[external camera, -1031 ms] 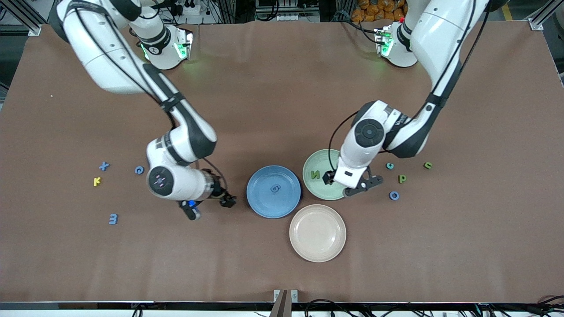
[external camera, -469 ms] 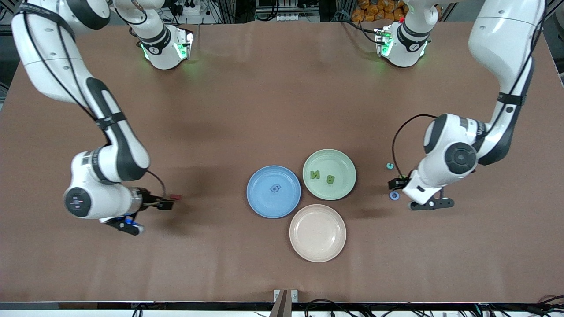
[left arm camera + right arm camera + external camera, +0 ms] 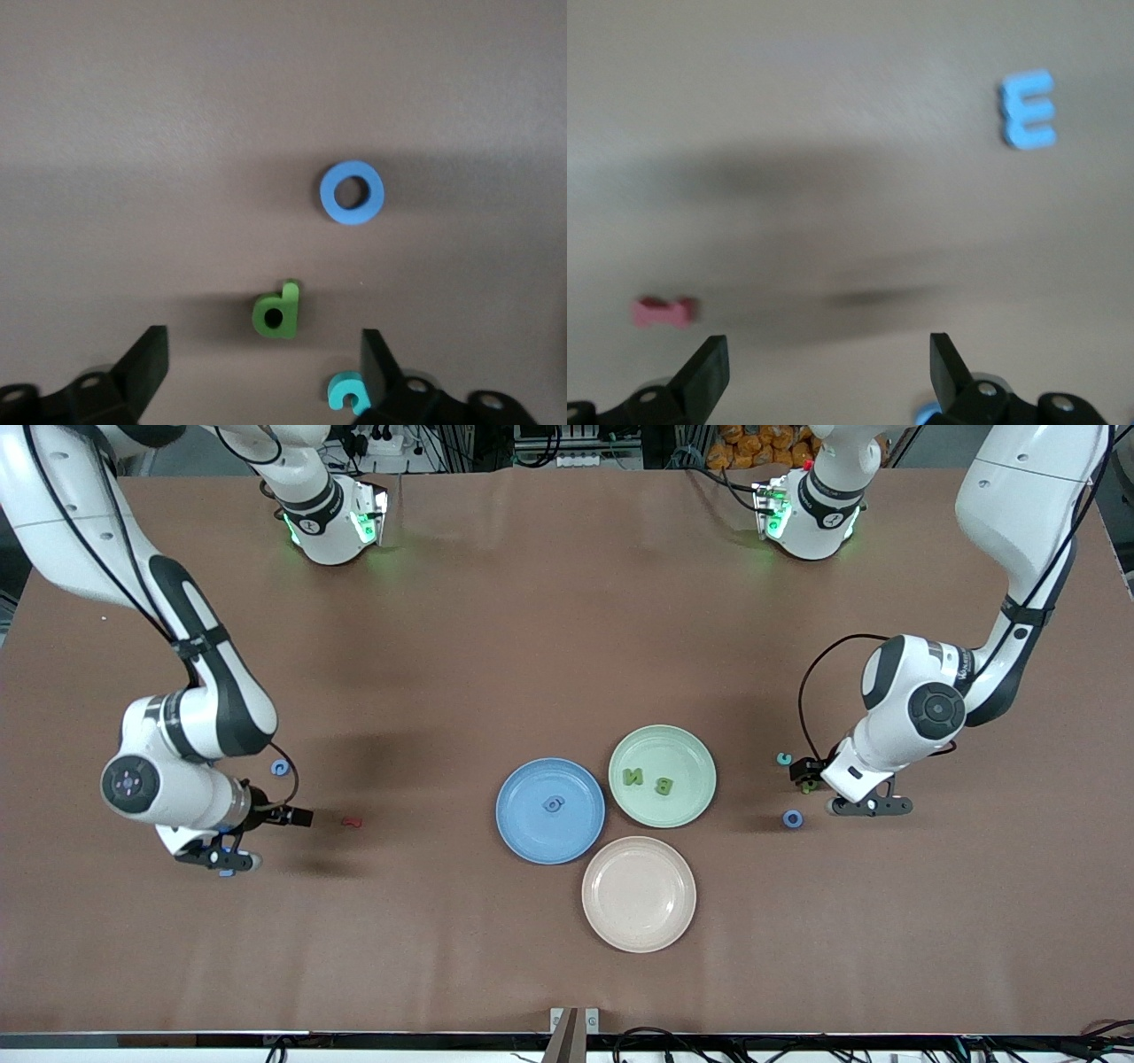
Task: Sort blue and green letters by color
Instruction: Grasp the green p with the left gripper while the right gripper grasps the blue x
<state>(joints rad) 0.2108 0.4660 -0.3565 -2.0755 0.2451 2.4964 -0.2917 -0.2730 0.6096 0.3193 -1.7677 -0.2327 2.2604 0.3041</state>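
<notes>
Blue and green letters split between plates and bare table: green N [image 3: 633, 777] and green B [image 3: 663, 785] on the green plate [image 3: 687, 815], one blue piece [image 3: 553, 804] on the blue plate [image 3: 523, 837]. Beside these, an empty beige plate [image 3: 611, 930].

Left gripper [image 3: 266, 372] spread wide and empty over a green p-shaped letter [image 3: 276, 312]; blue ring [image 3: 352, 192] and small teal c [image 3: 347, 392] nearby on the table.

Right gripper [image 3: 828, 372] likewise wide open, holding nothing, low over the right arm's end of the table, near a blue E [image 3: 1029, 110] and a small red piece [image 3: 663, 312]. Another blue ring [image 3: 281, 768] there too.
</notes>
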